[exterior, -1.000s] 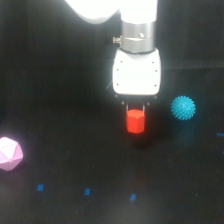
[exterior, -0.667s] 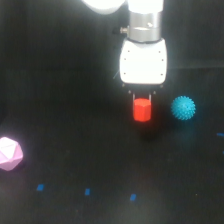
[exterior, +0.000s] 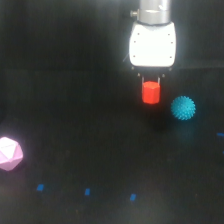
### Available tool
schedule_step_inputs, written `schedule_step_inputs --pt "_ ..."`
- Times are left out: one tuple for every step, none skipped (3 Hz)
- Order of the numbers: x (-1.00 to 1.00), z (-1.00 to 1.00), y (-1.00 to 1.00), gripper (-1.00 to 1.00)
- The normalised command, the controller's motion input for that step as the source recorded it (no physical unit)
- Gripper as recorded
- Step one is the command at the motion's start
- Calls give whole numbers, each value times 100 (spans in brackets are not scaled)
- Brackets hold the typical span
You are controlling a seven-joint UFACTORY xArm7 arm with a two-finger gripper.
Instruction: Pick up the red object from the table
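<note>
- The gripper (exterior: 151,85) hangs from the top edge of the exterior view, right of centre, its white housing pointing straight down.
- Two short dark fingers (exterior: 143,80) reach down from the housing and are closed on the top of the red object (exterior: 150,93), one on each side of it.
- The red object is a small red-orange block, held upright directly under the white housing.
- It appears to be lifted clear of the table (exterior: 75,100), though the dark surface and blur make the gap beneath it hard to judge.
- The block sits over the right half of the table, nearer the far edge than the near one.
- A teal spiky ball (exterior: 183,108) rests on the table just beside the block, toward the exterior view's right and slightly nearer the front edge; the two are apart, not touching.
- A pale pink faceted polyhedron (exterior: 9,153) lies close to the table's left edge, well apart from the gripper and the block.
- Three small blue tape marks (exterior: 87,191) sit in a loose row near the front edge of the table.
- Another blue mark (exterior: 220,134) shows at the right edge.
</note>
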Motion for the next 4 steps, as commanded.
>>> schedule_step_inputs --pt "9 89 -29 -100" --pt "-12 20 -64 -100" --pt "37 2 -100 -80" --pt "63 31 -100 -100"
